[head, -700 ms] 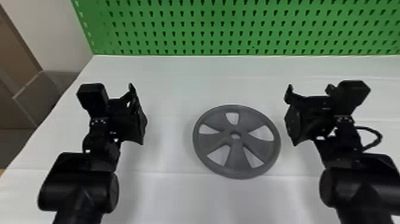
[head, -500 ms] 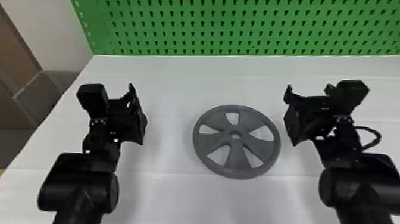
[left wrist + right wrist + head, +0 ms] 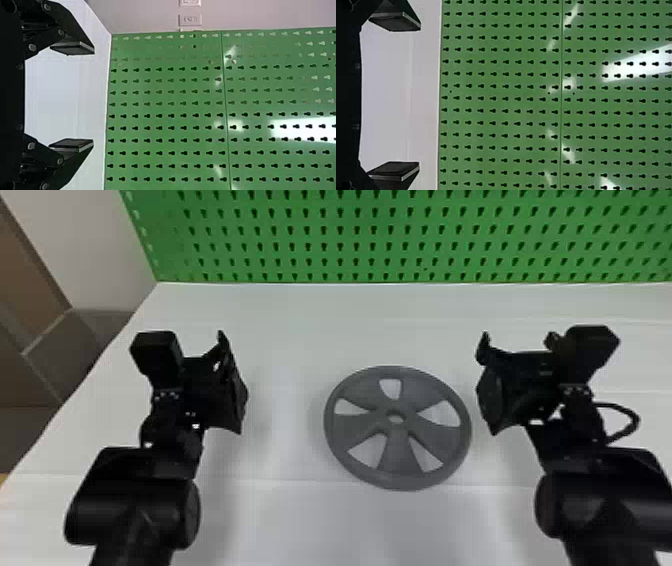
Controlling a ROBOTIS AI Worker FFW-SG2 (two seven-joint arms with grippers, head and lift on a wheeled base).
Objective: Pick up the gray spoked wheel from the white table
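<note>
In the head view the gray spoked wheel (image 3: 397, 450) lies flat on the white table (image 3: 300, 520), between the two arms and nearer the right one. My left gripper (image 3: 232, 385) is above the table, well to the left of the wheel. Close beside the wheel's right rim, as the head view has it, is my right gripper (image 3: 485, 390). Both are apart from the wheel. In the left wrist view my left gripper (image 3: 73, 96) stands open with nothing between its pads. The right wrist view has my right gripper (image 3: 401, 97) open too, its fingers wide apart and holding nothing.
A green pegboard (image 3: 375, 240) stands upright along the table's back edge. Beyond the table's left edge are a pale wall (image 3: 95, 245) and a gray box-like shape (image 3: 70, 350). A cable (image 3: 632, 420) loops out beside the right wrist.
</note>
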